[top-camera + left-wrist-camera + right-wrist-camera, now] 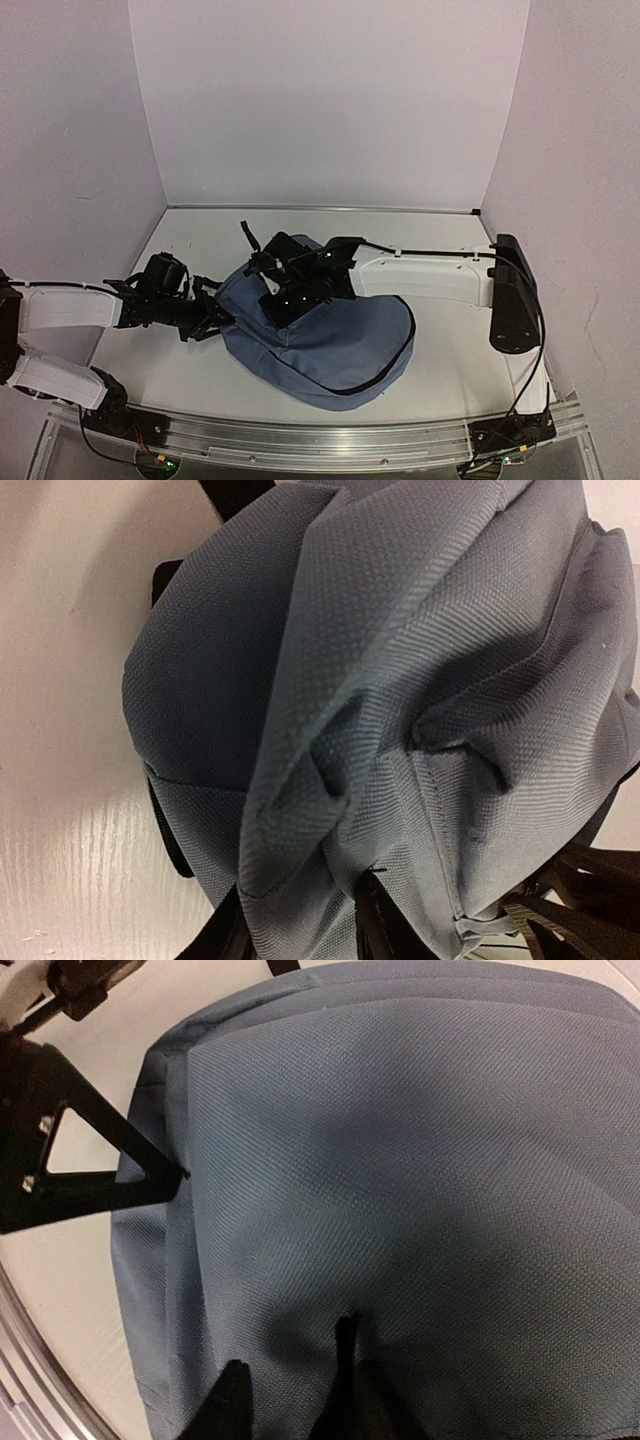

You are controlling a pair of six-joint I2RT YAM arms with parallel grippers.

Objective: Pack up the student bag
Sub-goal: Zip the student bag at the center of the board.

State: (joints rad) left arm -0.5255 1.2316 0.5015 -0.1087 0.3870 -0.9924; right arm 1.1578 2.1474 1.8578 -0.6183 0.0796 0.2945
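Here, left hand (218, 322) pinches fold at student bag (340, 345) left edge.

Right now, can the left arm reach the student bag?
Probably yes: the left fingers sit at the edge of the student bag and seem to pinch a fold of it; nothing stands between.

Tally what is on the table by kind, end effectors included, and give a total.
Slate-blue backpack: 1
End effectors: 2 (left end effector, right end effector)
Total: 3
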